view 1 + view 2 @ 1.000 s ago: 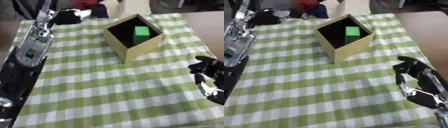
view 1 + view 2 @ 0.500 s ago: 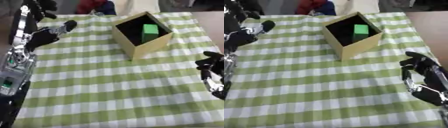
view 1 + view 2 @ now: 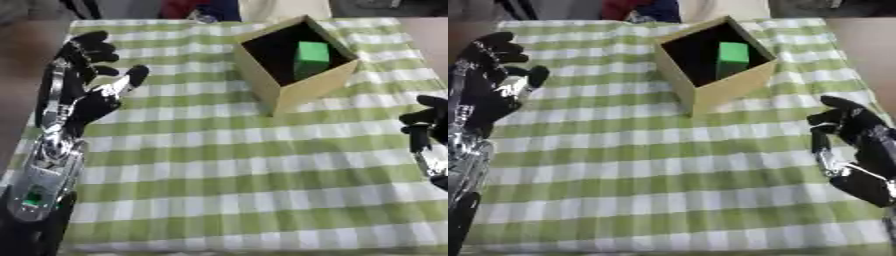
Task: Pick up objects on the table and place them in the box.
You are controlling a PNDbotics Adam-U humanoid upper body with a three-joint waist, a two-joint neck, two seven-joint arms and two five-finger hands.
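So the box [image 3: 296, 60] sits toward the far edge of the table [image 3: 236, 175], a bit right of the middle, turned so 1 corner points back at you. That angle leaves the open top facing up and easy to drop into from either side. There's already a green block [image 3: 311, 56] inside, leaning against the right inner wall, so that one looks done.

Your left hand [image 3: 87, 95] is up over the left edge of the table, fingers spread and relaxed, holding nothing. It hangs well apart from the box, so my guess is it's just out of the way or waiting for a target. Your right hand [image 3: 855, 145] is parked by the right edge, closer to the near corner, fingers level and loosely bent, also empty. Looks like the idle rest pose to me.

Thing is, I can't spot anything else lying on the checked cloth to pick up. There's some red and dark stuff past the far edge, but I can't tell what it is or whether it's even on the table. If the block was the only object, you're probably finished. Otherwise tilt the head and check the far corners.
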